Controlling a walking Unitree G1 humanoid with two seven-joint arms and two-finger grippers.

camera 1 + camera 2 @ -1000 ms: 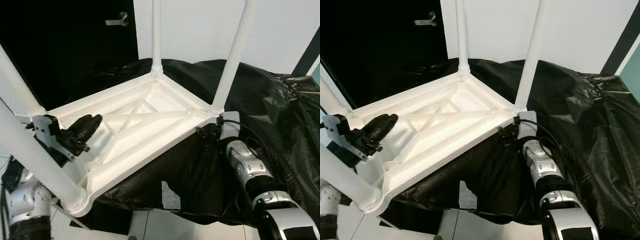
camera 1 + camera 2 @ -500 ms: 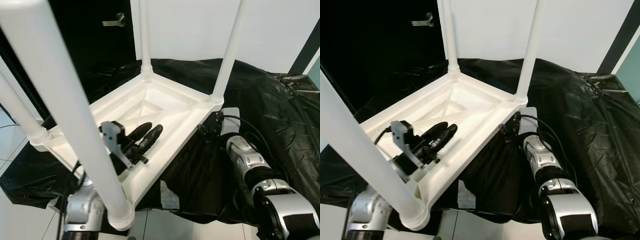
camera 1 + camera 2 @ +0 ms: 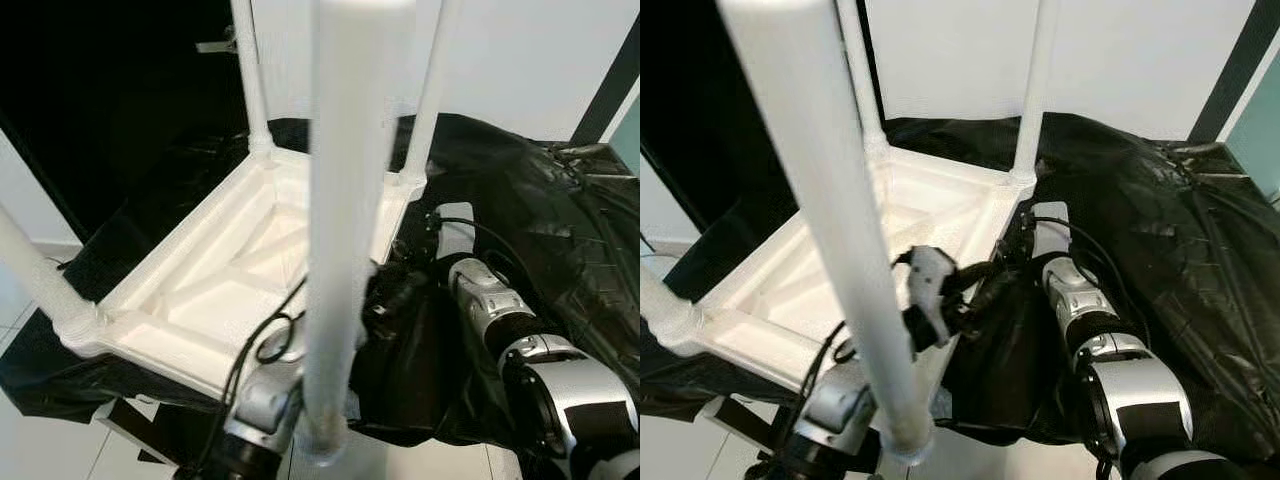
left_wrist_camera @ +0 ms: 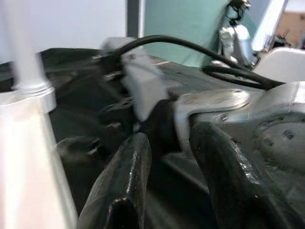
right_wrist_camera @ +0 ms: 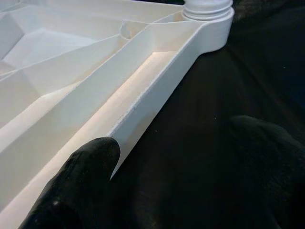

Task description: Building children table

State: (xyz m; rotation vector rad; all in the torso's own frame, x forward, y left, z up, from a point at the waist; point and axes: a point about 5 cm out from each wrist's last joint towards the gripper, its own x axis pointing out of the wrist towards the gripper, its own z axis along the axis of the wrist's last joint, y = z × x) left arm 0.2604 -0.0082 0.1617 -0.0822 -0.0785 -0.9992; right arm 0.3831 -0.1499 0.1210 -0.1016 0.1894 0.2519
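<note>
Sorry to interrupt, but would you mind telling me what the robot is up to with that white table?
The robot is assembling a children's table. The white tabletop lies upside down on black sheeting, its four legs pointing up. The right gripper straddles the tabletop's edge, one finger on the rim, the other on the sheeting side. The left gripper reaches across below the nearest leg, its open fingers close to the right arm's wrist.

The upturned table (image 3: pixel 230 290) lies on the sheet (image 3: pixel 560 230), legs up, left of the right arm (image 3: pixel 490 310).
</note>
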